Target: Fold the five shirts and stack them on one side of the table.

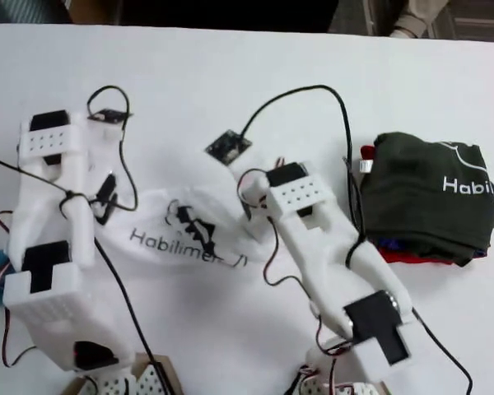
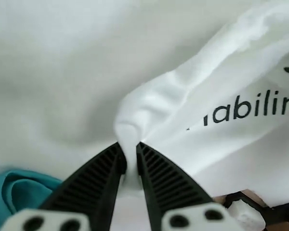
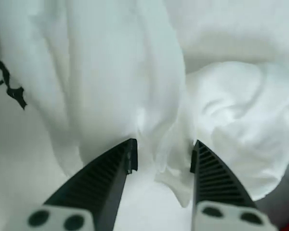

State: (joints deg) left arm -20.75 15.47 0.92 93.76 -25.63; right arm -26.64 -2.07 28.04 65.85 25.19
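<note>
1 white shirt: L tool clamped on its fold, R tool half-open.

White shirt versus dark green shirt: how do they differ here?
The white shirt lies crumpled; the dark green shirt is folded. The white shirt lies on the table; the dark green shirt rests on red cloth. The left gripper pinches the white shirt; nothing grips the dark green shirt. Both carry printed lettering.

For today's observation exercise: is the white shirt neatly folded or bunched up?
Bunched up: the white shirt lies crumpled, one ridge pinched in the shut left gripper, loose folds inside the open right gripper.
</note>
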